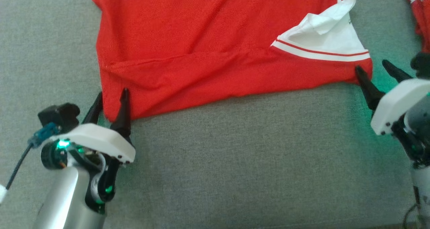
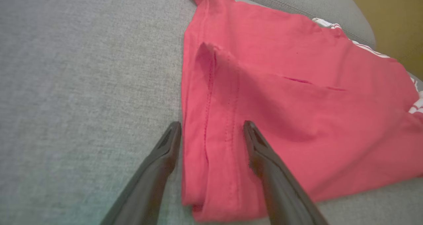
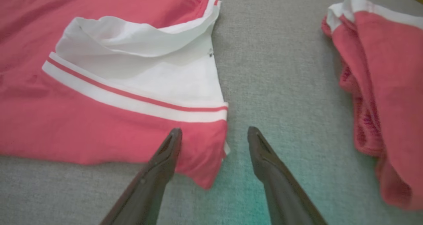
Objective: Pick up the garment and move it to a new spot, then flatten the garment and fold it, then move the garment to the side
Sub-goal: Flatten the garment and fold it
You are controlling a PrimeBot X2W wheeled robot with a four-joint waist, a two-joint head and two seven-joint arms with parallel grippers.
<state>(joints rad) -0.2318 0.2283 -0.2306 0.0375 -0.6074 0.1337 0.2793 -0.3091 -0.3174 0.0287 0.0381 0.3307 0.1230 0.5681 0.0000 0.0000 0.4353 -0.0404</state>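
Looking from my left, I have the left end effector [image 1: 112, 92] spread wide at the near left corner of the red shirt [image 1: 201, 37]. One finger sits on the grey cushion [image 1: 235, 155] just outside the shirt's left edge, the other over the red cloth. Nothing is pinched between them. In the left wrist view the left end effector [image 2: 211, 123] straddles a doubled layer with a stitched hem.

The shirt lies spread across the middle of the cushion, running past the far limit of my head view. Its near edge slants towards me on the left. Near its right edge a white panel [image 1: 329, 37] with a red stripe is rumpled and partly turned up.

The right end effector [image 1: 371, 65] is also wide and holds nothing. One finger lies at the shirt's near right corner and the other over bare cushion.

Further right, apart from the shirt, a second red garment [image 3: 380, 86] with white trim lies bunched near the cushion's right edge.
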